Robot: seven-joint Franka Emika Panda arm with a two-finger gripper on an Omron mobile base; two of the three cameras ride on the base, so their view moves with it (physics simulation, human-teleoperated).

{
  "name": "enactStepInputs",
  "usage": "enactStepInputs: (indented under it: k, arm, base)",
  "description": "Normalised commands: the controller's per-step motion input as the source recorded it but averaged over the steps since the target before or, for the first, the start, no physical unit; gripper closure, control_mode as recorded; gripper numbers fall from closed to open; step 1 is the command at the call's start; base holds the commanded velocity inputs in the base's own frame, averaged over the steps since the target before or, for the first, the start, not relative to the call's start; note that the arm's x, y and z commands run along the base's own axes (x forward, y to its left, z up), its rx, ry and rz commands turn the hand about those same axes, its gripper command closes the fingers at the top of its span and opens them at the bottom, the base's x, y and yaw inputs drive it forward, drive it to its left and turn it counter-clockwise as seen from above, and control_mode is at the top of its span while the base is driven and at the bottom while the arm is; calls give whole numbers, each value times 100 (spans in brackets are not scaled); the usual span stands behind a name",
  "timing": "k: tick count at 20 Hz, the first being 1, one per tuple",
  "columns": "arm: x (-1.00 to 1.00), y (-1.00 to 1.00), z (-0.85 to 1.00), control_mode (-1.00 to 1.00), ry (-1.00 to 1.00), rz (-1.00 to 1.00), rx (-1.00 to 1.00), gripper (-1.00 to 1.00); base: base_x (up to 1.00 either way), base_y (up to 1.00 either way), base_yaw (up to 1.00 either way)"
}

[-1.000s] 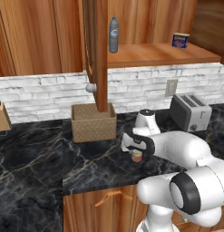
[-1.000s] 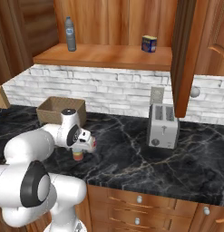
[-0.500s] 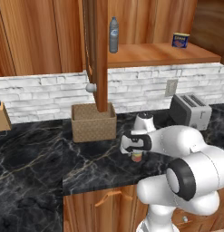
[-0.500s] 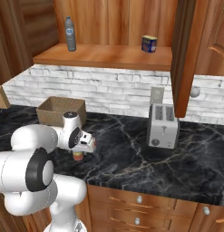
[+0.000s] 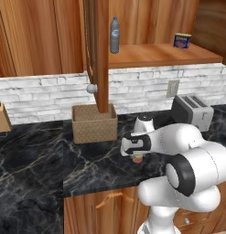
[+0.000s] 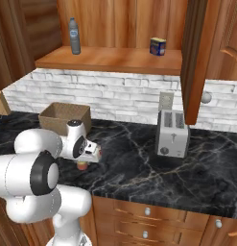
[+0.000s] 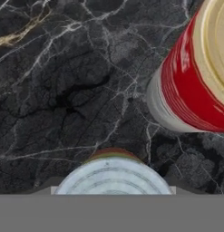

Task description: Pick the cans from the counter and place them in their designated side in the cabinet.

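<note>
In the left base view the arm has swung its hand closer in over the black marble desk (image 5: 36, 183), and the tool (image 5: 138, 154) now sits low over the short orange-red can (image 5: 138, 158), which stands directly beneath it on the desk. The woven basket (image 5: 94, 123) lies off to one side of the tool, the toaster (image 5: 193, 111) to the other; the cabinet (image 5: 160, 55) shelf, with bottle (image 5: 115, 35) and blue tin (image 5: 182, 40), is well above.

In the right base view the tool (image 6: 84, 161) hangs over the same can (image 6: 82, 166), whose lower edge peeks out under the white hand.

In the hand view the grey-blue top of that can (image 7: 112, 176) sits right below the tool, and the red can (image 7: 195, 77) stands just beyond it, apart from it. The fingertips are not clear here, but the tool has just pressed together, most likely pinching the short can. If so, the grasp is made and lifting toward the cabinet comes next.
</note>
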Motion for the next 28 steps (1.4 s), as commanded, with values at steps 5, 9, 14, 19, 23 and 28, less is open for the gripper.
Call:
enactStepInputs:
  k: [5,9,14,19,23,28]
  arm:
    - [0,-3,36,-100,-3,0,0,100]
    - [0,-7,53,-100,-8,0,0,100]
    - [-3,-12,53,-100,-7,1,0,100]
    - [-2,-8,51,-100,-12,2,0,100]
    - [0,-10,41,-100,-13,1,0,100]
    - [-3,-11,43,-100,-11,0,0,100]
  base:
    - [0,0,0]
    - [0,0,0]
    - [0,0,0]
    - [0,0,0]
    - [0,0,0]
    - [0,0,0]
